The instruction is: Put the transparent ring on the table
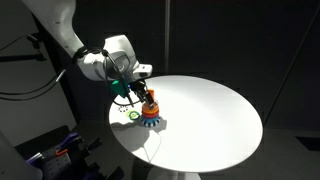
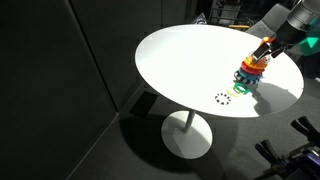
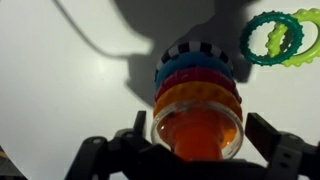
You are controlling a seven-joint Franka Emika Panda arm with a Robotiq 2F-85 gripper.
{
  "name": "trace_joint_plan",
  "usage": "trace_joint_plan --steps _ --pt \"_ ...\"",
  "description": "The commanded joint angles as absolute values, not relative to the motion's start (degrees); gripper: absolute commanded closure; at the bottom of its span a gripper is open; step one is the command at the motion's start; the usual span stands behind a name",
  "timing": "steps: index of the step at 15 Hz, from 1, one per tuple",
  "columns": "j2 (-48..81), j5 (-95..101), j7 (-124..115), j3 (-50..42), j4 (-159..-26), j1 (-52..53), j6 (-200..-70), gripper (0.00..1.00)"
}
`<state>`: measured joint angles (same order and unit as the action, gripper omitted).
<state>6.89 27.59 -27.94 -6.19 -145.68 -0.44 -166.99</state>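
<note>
The transparent ring [image 3: 197, 128] sits as a clear band on top of the ring stack [image 3: 197, 85], around the orange cone tip. The stack stands on the round white table [image 1: 215, 115] and shows in both exterior views [image 1: 150, 112] [image 2: 250, 76]. My gripper [image 3: 200, 140] is right above the stack, with one finger on each side of the transparent ring. The fingers are open, with a small gap to the ring on both sides. The gripper also shows in both exterior views [image 1: 143, 95] [image 2: 265, 47]. The transparent ring can be made out in the second exterior view.
A green ring [image 3: 272, 38] lies flat on the table beside the stack, also seen in both exterior views [image 1: 132, 116] [image 2: 222, 98]. The table edge is close to the stack [image 1: 112, 120]. The surroundings are dark.
</note>
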Motion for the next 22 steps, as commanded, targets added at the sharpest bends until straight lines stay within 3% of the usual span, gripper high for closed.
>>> trace_joint_plan --steps 1,8,9,11,22 --pt "7.86 29.09 -29.09 -6.61 -145.44 -0.05 -169.34 0.00" --pt "8.68 27.79 -27.33 -5.84 -145.82 -0.05 -172.27 0.00" --pt "8.71 27.86 -27.32 -5.86 -145.84 -0.05 -172.46 0.25" --pt "8.61 28.12 -27.46 -6.04 -145.80 0.00 -172.64 0.34" --pt "5.33 27.03 -27.63 -5.68 -146.32 0.00 -170.42 0.34"
